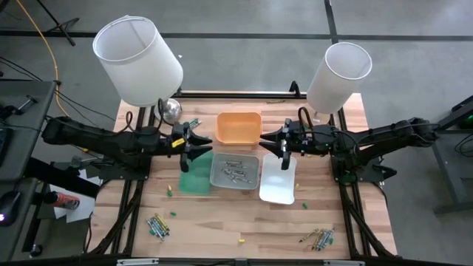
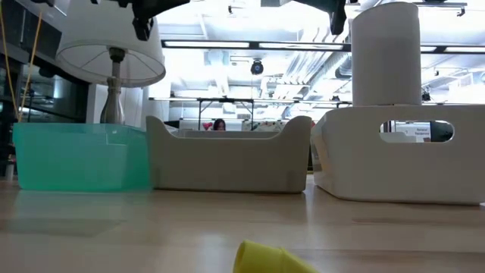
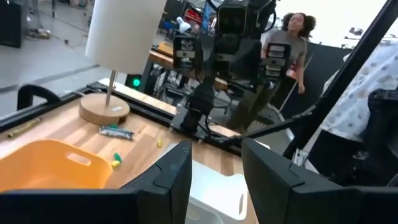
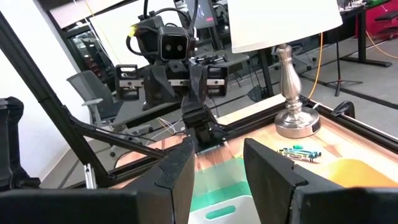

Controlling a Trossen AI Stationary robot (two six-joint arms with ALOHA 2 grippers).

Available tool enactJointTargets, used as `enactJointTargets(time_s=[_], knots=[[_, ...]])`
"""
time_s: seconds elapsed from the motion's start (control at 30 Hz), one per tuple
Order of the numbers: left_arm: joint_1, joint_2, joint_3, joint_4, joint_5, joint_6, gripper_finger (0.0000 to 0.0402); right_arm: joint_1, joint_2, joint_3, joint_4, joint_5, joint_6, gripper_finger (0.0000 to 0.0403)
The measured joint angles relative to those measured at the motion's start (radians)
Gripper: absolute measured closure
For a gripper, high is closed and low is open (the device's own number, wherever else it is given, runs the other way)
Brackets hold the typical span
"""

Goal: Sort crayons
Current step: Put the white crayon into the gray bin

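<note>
On the wooden table [image 1: 222,222] four trays sit close together: an orange tray [image 1: 238,127] at the back, and in front of it a green tray [image 1: 196,174], a grey tray [image 1: 235,170] and a white tray [image 1: 278,179] in a row. The crayons are scattered: several lie in the grey tray [image 1: 235,174], one cluster lies near the front left of the table [image 1: 157,226], another near the front right [image 1: 320,238], and loose single ones lie between (a yellow one [image 1: 241,240] near the front edge, a yellow-green one [image 1: 169,191] just left of the green tray). The left gripper [image 1: 188,157] hangs above the green tray's back edge, its fingers [image 3: 169,180] parted with nothing between them. The right gripper [image 1: 284,158] hangs above the white tray's back end, fingers [image 4: 268,174] likewise spread and empty. Two lamps stand at the back corners, one at the left [image 1: 139,60] and one at the right [image 1: 338,75]. In the low view a yellow thing [image 2: 265,258] lies close in front, probably a crayon end, though it is too blurred to be sure. A person [image 3: 288,46] shows beyond the table in the left wrist view.
</note>
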Motion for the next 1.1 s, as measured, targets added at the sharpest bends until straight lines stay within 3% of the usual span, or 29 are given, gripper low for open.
enactJointTargets(time_s=[0.53, 0.73, 0.87, 1.1], knots=[[0.0, 0.0, 0.0, -0.004, -0.052, 0.019, 0.0275, 0.0, 0.0, 0.0, 0.008, -0.003, 0.014, 0.0269], [0.0, 0.0, 0.0, -0.005, -0.052, 0.019, 0.0275, 0.0, 0.0, 0.0, 0.196, 0.006, 0.151, 0.0269], [0.0, 0.0, 0.0, -0.008, -0.052, 0.019, 0.0275, 0.0, -0.001, 0.001, 0.293, 0.071, 0.157, 0.0269], [0.0, 0.0, 0.0, -0.009, -0.052, 0.019, 0.0275, -0.001, 0.007, 0.001, 0.244, 0.173, 0.182, 0.0269]])
